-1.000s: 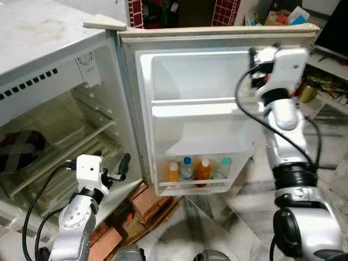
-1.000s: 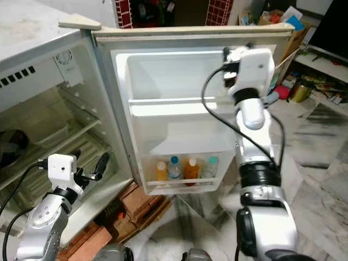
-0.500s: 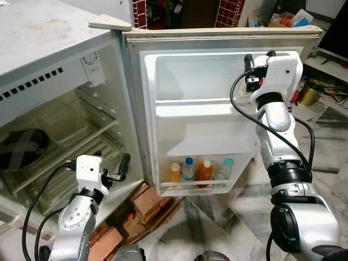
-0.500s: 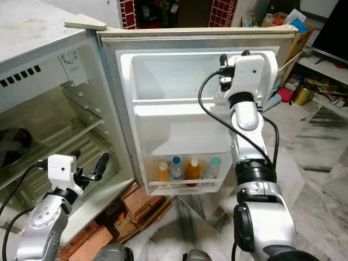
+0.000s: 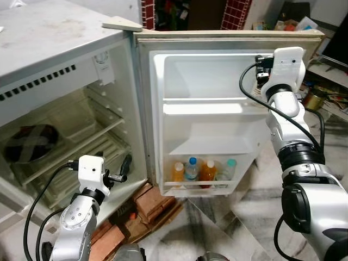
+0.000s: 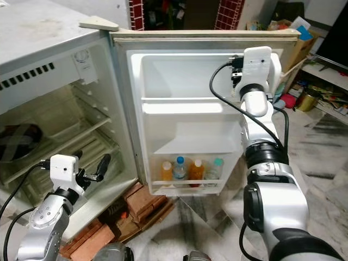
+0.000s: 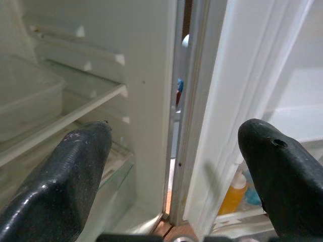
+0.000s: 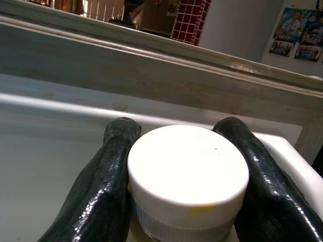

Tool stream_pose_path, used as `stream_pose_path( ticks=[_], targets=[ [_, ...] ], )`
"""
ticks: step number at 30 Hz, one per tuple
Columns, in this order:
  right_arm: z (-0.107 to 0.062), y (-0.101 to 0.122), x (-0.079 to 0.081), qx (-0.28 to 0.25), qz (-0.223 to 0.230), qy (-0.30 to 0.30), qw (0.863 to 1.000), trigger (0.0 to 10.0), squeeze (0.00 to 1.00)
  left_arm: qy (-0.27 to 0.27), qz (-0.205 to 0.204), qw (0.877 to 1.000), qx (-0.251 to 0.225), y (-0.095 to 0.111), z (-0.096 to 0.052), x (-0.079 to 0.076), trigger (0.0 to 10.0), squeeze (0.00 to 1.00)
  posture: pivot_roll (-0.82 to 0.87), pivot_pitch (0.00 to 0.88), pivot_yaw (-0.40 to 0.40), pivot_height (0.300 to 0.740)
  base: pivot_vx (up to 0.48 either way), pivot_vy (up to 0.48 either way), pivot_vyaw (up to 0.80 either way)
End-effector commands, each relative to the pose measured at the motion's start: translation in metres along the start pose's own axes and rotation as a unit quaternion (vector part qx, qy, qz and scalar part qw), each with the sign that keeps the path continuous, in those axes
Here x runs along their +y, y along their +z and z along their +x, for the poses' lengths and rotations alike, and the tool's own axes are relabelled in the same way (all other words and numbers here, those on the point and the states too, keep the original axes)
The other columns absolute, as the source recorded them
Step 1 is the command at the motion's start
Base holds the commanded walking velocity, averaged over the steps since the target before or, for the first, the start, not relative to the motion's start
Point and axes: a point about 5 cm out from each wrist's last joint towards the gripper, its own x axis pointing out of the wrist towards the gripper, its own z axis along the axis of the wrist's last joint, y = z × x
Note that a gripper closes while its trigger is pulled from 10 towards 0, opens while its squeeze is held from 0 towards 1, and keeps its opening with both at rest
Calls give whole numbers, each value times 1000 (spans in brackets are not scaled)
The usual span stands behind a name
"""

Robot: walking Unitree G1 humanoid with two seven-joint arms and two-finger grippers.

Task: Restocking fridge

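The right hand (image 8: pixel 184 166) is raised to the top shelf of the open fridge door (image 5: pixel 217 81), and its two black fingers (image 8: pixel 103 186) are clamped on a jar with a white lid (image 8: pixel 187 174), one finger touching each side of the lid. The jar sits just below the upper edge of the door, inside its top compartment. The left hand (image 7: pixel 176 171) hangs low in front of the fridge body, near the hinge side of the door, with its fingers (image 7: pixel 65 171) spread wide apart and nothing between them.

The fridge (image 5: pixel 65 109) is a small white one with a scuffed grey top (image 5: pixel 49 32). Its door stands fully open toward the robot's right. Inside the body are two clear shelves (image 5: pixel 81 141); a dark rounded thing with a pale cross pattern (image 5: pixel 31 142) lies on the upper one, and what it is cannot be told. The bottom door rack (image 5: pixel 198 184) holds four bottles in a row: two orange ones (image 5: pixel 178 171), a clear one with a blue cap (image 5: pixel 191 167), and a clear one with a green cap (image 5: pixel 229 167).

Below the fridge, red bricks (image 5: pixel 155 201) lie on a marbled stone floor (image 5: pixel 244 217). Behind the door are shelves crowded with household clutter (image 5: pixel 321 87).
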Motion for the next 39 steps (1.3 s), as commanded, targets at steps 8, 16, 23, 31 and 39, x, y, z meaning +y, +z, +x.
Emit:
stream_pose_path(
  ticks=[8,16,23,31,39],
  targets=[
    [-7,-23,-27,50,8,-72,996,10000,1000,-2,11,1000,7,1,2,1,10000,0,85,25,-8,740,0,0,0],
    [-2,3,-32,-21,11,-81,996,10000,1000,-2,15,1000,18,-4,0,2,10000,0,92,8,-15,740,0,0,0],
    [-7,21,-30,-77,8,-65,995,10000,1000,1,13,1000,20,-5,0,3,10000,0,98,0,-23,740,0,0,0],
    [-36,16,-36,-108,-22,-72,991,10000,1000,8,14,1000,24,-8,-1,2,10000,0,97,0,-29,740,0,0,0],
    [-69,-3,-26,-89,-29,-60,994,10000,1000,8,21,999,23,-7,0,3,10000,0,85,0,-28,740,0,0,0]
  ],
)
